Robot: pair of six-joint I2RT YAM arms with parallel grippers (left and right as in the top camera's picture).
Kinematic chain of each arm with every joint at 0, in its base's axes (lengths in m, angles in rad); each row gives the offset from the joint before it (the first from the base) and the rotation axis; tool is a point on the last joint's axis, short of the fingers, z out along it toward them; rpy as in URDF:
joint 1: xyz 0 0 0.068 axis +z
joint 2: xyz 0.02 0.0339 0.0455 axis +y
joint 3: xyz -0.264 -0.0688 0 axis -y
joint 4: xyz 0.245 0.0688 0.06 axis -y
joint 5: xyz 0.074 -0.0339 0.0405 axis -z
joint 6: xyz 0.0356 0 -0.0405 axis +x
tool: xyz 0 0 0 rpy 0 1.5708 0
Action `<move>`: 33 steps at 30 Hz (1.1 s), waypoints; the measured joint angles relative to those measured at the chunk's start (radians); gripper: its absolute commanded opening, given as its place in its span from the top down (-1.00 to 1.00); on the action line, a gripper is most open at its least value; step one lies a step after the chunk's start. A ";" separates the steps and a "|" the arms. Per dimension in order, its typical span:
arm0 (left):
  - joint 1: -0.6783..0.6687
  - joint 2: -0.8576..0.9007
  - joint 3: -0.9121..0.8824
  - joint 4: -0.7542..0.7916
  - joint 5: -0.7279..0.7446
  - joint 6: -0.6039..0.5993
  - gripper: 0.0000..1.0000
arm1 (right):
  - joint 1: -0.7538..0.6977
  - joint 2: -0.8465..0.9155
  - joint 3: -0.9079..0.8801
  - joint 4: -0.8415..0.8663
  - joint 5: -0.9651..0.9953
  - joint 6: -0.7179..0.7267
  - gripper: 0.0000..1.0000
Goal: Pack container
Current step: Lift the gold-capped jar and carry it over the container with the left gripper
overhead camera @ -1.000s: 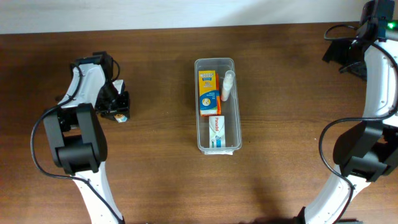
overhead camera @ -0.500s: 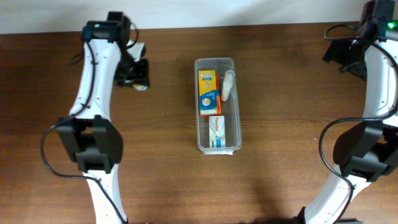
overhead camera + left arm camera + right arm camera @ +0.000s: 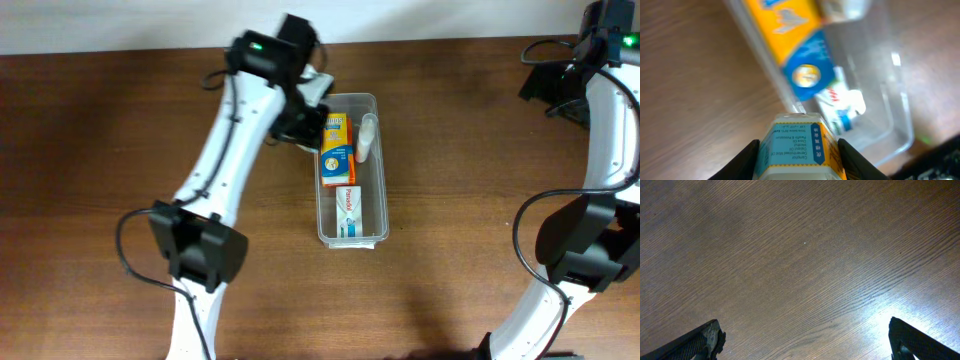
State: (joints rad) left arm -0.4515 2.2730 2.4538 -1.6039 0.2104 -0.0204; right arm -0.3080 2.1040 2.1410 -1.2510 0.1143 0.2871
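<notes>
The container (image 3: pixel 346 97), a long clear plastic bin, lies at the table's middle. Inside it are a yellow-and-orange box (image 3: pixel 333 150), a white tube (image 3: pixel 367 138) and a white-and-green box (image 3: pixel 348 210). My left gripper (image 3: pixel 308 127) hovers at the bin's far left rim, shut on a small blue-and-orange box (image 3: pixel 797 147). In the left wrist view this box hangs just outside the container's left wall (image 3: pixel 790 102), above bare wood. My right gripper (image 3: pixel 802 340) stands open over bare table at the far right (image 3: pixel 548 90), nothing between its fingers.
Brown wooden table (image 3: pixel 470 200) on all sides of the bin. The right arm (image 3: pixel 605 130) rises along the right edge. A pale wall strip (image 3: pixel 100 25) runs along the back.
My left arm has swung from the table's far left across to the container's left rim, carrying the small box. The right arm has stayed still.
</notes>
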 measured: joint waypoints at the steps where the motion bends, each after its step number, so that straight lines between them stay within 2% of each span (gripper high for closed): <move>1: -0.021 0.000 0.000 0.000 0.001 0.000 0.27 | 0.000 0.000 0.000 0.000 0.000 0.001 -0.97; 12: -0.161 0.005 0.000 0.011 0.002 -0.003 0.27 | 0.000 0.000 0.000 0.000 0.000 0.000 -0.97; 33: -0.176 0.030 -0.266 0.081 0.000 -0.003 0.28 | 0.000 0.000 0.000 0.000 0.000 0.000 -0.97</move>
State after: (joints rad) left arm -0.6273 2.3032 2.1883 -1.5230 0.2100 -0.0235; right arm -0.3080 2.1040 2.1410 -1.2510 0.1143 0.2874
